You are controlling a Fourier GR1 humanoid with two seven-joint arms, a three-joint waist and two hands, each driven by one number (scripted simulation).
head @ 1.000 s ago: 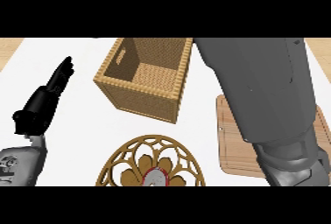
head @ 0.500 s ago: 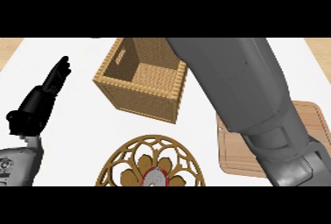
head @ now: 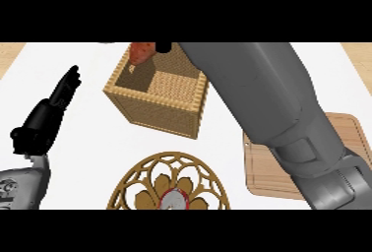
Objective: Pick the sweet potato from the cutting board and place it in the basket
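The reddish-orange sweet potato (head: 141,52) hangs at the view's top edge, over the far rim of the woven basket (head: 161,109). Only a black sliver of my right hand (head: 165,47) shows beside it, curled against the potato; the rest is cut off. My grey right forearm runs from the lower right up to the basket and hides its right side. The wooden cutting board (head: 347,138) lies at the right, partly under that forearm, with nothing on the part that shows. My left hand (head: 45,117) rests open at the left, fingers straight and pointing up.
A round wooden openwork trivet (head: 169,183) with a red and white centre lies at the front middle, just below the basket. White counter stretches between my left hand and the basket. A strip of wooden floor shows at both upper corners.
My right arm has swung left from over the cutting board to the basket, bringing the sweet potato into view above it. More of the board shows. The left hand has stayed put.
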